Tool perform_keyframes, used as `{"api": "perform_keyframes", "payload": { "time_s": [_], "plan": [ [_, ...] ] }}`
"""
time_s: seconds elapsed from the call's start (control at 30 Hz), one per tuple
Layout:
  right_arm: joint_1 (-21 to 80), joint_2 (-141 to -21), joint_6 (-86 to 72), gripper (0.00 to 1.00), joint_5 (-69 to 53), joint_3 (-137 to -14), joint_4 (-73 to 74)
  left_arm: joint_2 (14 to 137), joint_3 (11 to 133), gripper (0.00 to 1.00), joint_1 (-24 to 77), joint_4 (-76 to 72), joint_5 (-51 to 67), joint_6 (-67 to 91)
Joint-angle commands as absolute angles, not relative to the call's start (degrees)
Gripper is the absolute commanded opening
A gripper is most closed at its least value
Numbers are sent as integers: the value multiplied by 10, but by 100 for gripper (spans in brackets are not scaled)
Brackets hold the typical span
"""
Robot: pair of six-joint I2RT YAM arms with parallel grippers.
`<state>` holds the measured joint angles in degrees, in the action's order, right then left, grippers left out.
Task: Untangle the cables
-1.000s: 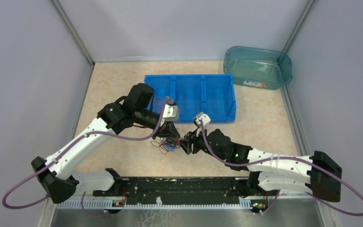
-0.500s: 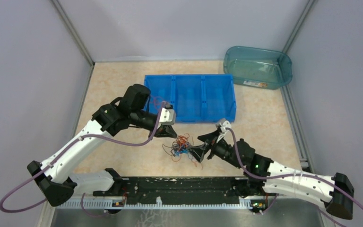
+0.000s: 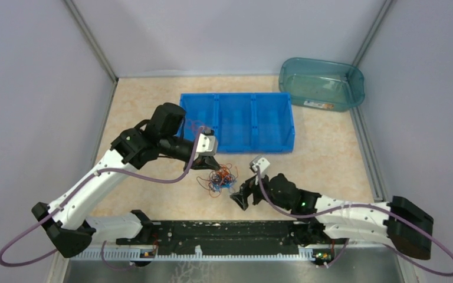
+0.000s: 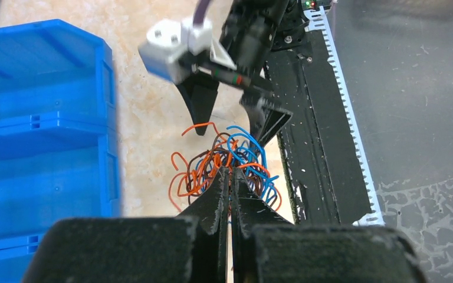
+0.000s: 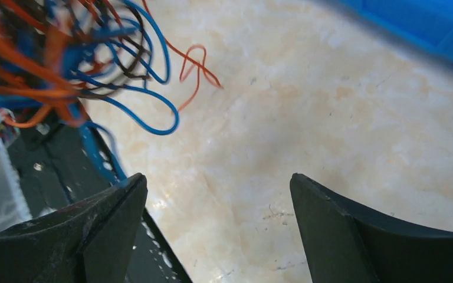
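The cables (image 3: 220,178) are a small tangle of orange-red, blue and dark wires hanging from my left gripper above the beige table, in front of the blue bin. My left gripper (image 3: 210,165) is at the tangle's far-left edge. In the left wrist view its jaws (image 4: 230,172) are shut together with their tips in the cables (image 4: 224,162). My right gripper (image 3: 242,198) is open and empty, just near-right of the tangle and apart from it. In the right wrist view the cables (image 5: 65,59) sit at the upper left, beyond the spread right gripper (image 5: 215,184).
A blue three-compartment bin (image 3: 236,121) stands just behind the tangle. A teal tub (image 3: 321,82) is at the back right. The black base rail (image 3: 224,233) runs along the near edge, close to the tangle. Grey walls close in left, right and back.
My right gripper has let go of the cables, opened and drawn back toward the near edge. The tangle, stretched rightward half a second ago, has sprung back into a compact bunch by my left gripper.
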<state>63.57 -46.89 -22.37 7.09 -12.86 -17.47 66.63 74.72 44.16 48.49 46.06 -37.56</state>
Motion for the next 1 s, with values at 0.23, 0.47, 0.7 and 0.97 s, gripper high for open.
{"api": "perform_keyframes", "payload": {
  "time_s": [0.23,0.47,0.7,0.97],
  "plan": [
    [631,-687,-141,91,83,-147,-485,653,792,0,445,514,471,-387],
    [631,-780,-146,52,96,-160,-633,649,809,0,445,513,471,-374],
    [631,-815,-185,41,89,-161,-697,641,837,0,445,516,457,-362],
    [629,-841,-206,67,74,-88,-886,639,861,0,445,523,463,-361]
  ]
}}
